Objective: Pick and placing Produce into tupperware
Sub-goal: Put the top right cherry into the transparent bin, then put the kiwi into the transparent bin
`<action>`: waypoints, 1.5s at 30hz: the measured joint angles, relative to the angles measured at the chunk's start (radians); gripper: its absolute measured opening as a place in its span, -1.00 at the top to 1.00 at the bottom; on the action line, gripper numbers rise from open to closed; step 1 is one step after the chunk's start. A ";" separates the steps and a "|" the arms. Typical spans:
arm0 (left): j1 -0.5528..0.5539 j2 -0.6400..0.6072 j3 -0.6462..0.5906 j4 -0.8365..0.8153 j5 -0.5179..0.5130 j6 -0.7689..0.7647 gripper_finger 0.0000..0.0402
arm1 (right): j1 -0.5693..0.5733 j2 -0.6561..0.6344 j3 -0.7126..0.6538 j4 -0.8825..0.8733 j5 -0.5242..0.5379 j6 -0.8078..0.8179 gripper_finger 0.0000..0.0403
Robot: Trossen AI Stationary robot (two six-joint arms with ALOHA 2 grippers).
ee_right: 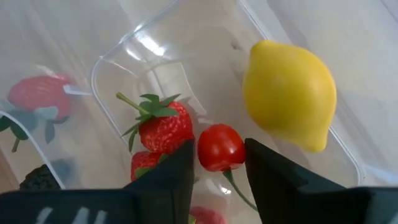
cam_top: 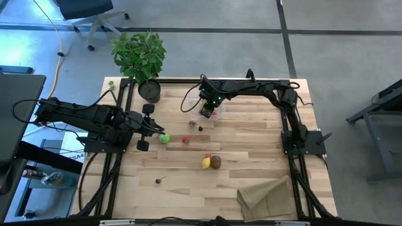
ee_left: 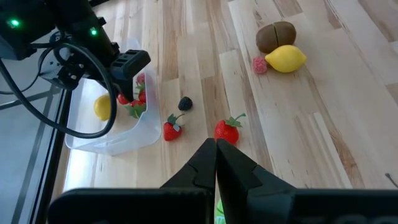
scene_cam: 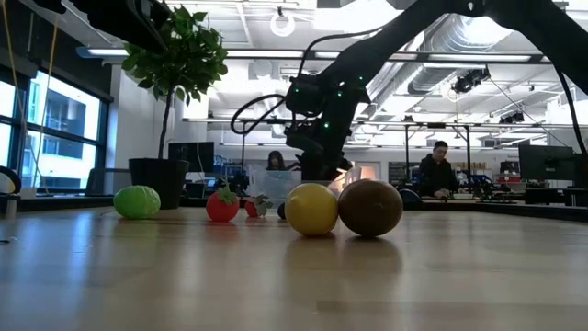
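The clear tupperware (cam_top: 215, 113) sits at the far middle of the table and holds a yellow lemon (ee_right: 289, 93) and strawberries (ee_right: 165, 127). My right gripper (ee_right: 219, 155) hangs over it, opening around a red cherry (ee_right: 221, 148). On the table lie a second lemon (cam_top: 206, 162) beside the brown kiwi (cam_top: 215, 162), a green lime (cam_top: 164, 139), two strawberries (cam_top: 186, 140), a blackberry (ee_left: 185, 103) and a stemmed cherry (cam_top: 159, 181). My left gripper (ee_left: 216, 146) is shut, just left of the lime; whether it touches the lime I cannot tell. My right gripper is letting go of the red cherry's round body (ee_right: 208, 149) between its two fingertips, coming from above and pointing down into the tupperware. The cherry is low in the container, and its green stem (ee_right: 236, 186) trails back between the fingers.
A potted plant (cam_top: 141, 59) stands at the far left corner. A tan paper bag (cam_top: 267, 194) lies at the near right. A small pink piece (ee_left: 259, 64) sits by the lemon and kiwi. People sit in the room beyond the table (scene_cam: 439, 170).
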 joint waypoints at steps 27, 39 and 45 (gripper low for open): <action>0.000 0.000 0.000 0.000 0.000 0.000 0.99 | 0.000 -0.213 -0.001 -0.033 -0.017 -0.021 0.18; 0.000 0.000 0.000 0.000 0.000 0.000 0.99 | 0.078 -0.482 -0.001 -0.155 -0.019 0.032 0.18; 0.000 0.000 0.000 0.000 0.000 0.000 0.99 | 0.208 -0.535 -0.001 -0.363 0.123 0.333 0.18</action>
